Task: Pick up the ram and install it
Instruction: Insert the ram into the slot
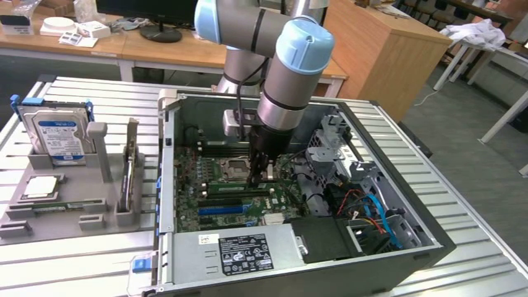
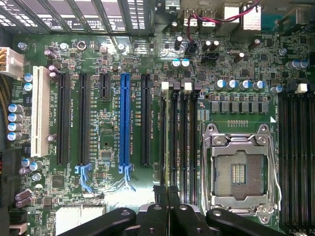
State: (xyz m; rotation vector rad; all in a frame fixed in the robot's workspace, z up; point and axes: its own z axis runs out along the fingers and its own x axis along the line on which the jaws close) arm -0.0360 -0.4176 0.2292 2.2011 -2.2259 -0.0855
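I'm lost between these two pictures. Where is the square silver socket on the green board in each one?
Exterior view: the socket sits in the middle of the green board, inside the open computer case.
Wrist view: the socket lies between two banks of long black slots.
Shared landmark: the long blue slot on the same board, a few slots away from the socket.

Green printed-circuit motherboard (image 2: 106, 129) glinting with silver-topped capacitors (image 2: 14, 120); long blue plastic slot (image 2: 125, 118) standing out among black slots (image 2: 63, 118), white plastic slot (image 2: 40, 118) gleaming pale. Black metal gripper (image 2: 167, 192) showing dark. Grey cylindrical robot arm (image 1: 285, 93) wearing light-blue caps (image 1: 303, 38). Silver boxy hard drive (image 1: 51, 115) displaying blue label (image 1: 61, 137), grey ribbed table (image 1: 91, 93) running striped.
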